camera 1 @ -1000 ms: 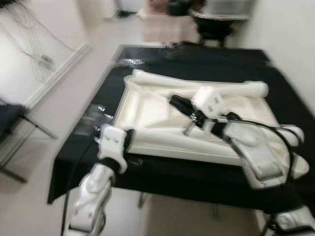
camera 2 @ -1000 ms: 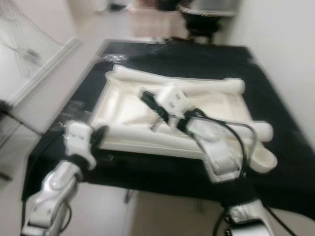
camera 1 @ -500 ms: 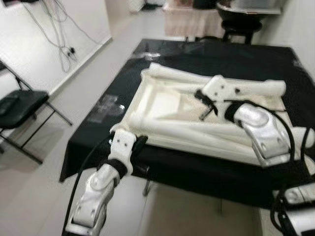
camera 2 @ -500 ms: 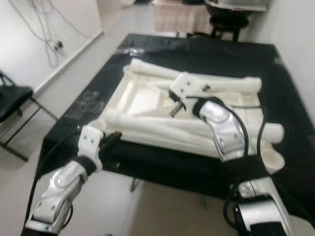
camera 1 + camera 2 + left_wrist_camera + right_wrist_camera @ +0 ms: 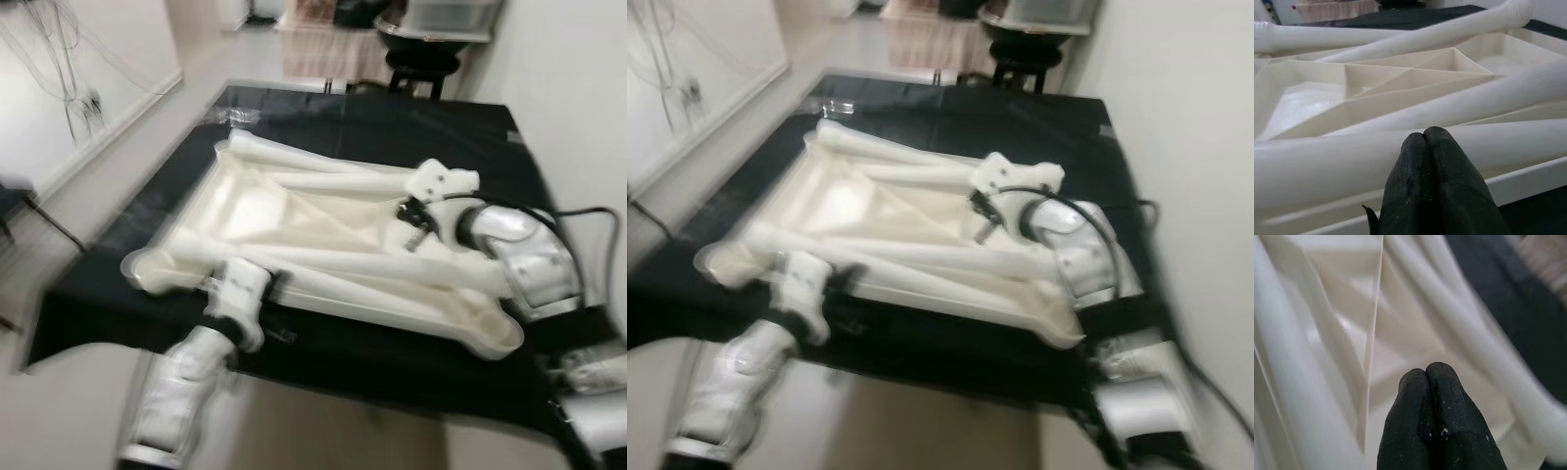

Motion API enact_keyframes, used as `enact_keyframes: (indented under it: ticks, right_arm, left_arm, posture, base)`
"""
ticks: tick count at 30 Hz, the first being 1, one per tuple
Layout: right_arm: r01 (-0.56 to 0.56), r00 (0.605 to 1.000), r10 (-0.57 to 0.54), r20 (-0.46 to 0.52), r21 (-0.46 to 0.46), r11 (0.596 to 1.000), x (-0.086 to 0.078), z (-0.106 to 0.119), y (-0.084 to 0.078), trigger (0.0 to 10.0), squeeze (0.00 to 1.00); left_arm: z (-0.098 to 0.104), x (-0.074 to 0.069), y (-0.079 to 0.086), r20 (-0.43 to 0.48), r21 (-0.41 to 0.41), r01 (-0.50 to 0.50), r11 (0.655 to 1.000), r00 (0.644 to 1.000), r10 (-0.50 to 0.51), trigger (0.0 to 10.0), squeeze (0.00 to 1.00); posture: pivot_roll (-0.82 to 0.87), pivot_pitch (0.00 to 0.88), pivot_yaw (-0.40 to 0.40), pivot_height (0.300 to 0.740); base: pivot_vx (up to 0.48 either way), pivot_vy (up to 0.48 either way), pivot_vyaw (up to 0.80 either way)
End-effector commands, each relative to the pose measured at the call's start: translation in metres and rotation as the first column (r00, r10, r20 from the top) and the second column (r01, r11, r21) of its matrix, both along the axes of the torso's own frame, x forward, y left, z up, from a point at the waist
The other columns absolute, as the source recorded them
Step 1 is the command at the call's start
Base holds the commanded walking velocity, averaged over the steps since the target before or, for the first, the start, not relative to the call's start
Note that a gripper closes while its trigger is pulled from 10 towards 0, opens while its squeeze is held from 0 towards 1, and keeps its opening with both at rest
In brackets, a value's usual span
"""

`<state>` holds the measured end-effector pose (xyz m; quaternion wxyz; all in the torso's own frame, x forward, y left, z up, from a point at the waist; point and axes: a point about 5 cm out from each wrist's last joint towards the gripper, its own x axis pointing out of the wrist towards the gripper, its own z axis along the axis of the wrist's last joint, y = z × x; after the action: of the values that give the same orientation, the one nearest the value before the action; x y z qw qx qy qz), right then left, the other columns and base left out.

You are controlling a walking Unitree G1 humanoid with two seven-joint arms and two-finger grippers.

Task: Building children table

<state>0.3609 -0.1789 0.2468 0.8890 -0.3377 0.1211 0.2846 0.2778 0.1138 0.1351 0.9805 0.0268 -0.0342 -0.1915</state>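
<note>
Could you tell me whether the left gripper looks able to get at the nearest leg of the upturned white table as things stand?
Probably yes. The left gripper, fingers shut, is right at the nearest leg of the white table lying upside down on the black cloth, with nothing between them. It would have to open to grasp it.

We see two silver arms with glossy, rounded metallic shells. Left arm [image 5: 186, 392]: segmented silver forearm, black band at the wrist joint, then a boxy white wrist block [image 5: 240, 294]. Right arm [image 5: 519, 259]: bulky silver forearm shell, black collar ahead of it, white angular wrist housing [image 5: 441, 181] with small dark spots on its face, possibly screws; too blurred to confirm. Black cable [image 5: 578, 211] loops out from the right forearm. More silver-and-black joint segments [image 5: 1136, 392] sit lower on the right arm. Left gripper [image 5: 1430, 134] and right gripper [image 5: 1426, 372]: black fingers, rough grainy texture, rounded tips, pale specks on the surface.
</note>
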Motion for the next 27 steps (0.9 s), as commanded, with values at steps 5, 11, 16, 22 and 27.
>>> enact_keyframes:
  ticks: [5, 11, 16, 22, 27]
  right_arm:
    - [-0.073, 0.988, 0.069, -0.136, -0.024, 0.997, -0.007, -0.010, 0.003, 10.0, 0.00]
    - [-0.285, 0.929, 0.253, -0.269, -0.086, 0.955, -0.022, -0.014, 0.012, 10.0, 0.00]
    - [-0.239, 0.934, 0.188, -0.305, -0.141, 0.961, -0.018, -0.021, 0.007, 10.0, 1.00]
    - [-0.154, 0.954, 0.069, -0.290, -0.281, 0.947, -0.011, -0.024, -0.003, 10.0, 1.00]
    - [-0.108, 0.965, 0.011, -0.263, -0.358, 0.927, -0.007, -0.020, -0.009, 10.0, 1.00]
  left_arm:
    - [-0.002, -0.002, -0.001, -0.008, -0.003, -0.004, 1.000, 1.000, 0.004, 10.0, 0.00]
    - [-0.004, -0.004, -0.002, -0.014, 0.000, 0.017, 1.000, 1.000, -0.017, 10.0, 0.00]
    - [-0.005, -0.008, -0.005, -0.015, 0.021, 0.049, 0.999, 0.999, -0.049, 10.0, 0.00]
    - [-0.005, -0.008, -0.007, -0.014, 0.038, 0.068, 0.997, 0.998, -0.067, 10.0, 0.00]
    - [-0.005, -0.008, -0.007, -0.013, 0.044, 0.068, 0.997, 0.998, -0.068, 10.0, 0.00]
  posture:
    - [-0.01, 0.088, -0.046, 0.740]
    - [0.00, 0.097, -0.055, 0.740]
    - [0.00, 0.104, -0.052, 0.740]
    - [0.00, 0.107, -0.045, 0.740]
    - [0.00, 0.108, -0.045, 0.740]
  base:
    - [0.000, 0.000, 0.00]
    - [0.000, 0.000, 0.00]
    - [0.000, 0.000, 0.00]
    - [0.000, 0.000, 0.00]
    - [0.000, 0.000, 0.00]
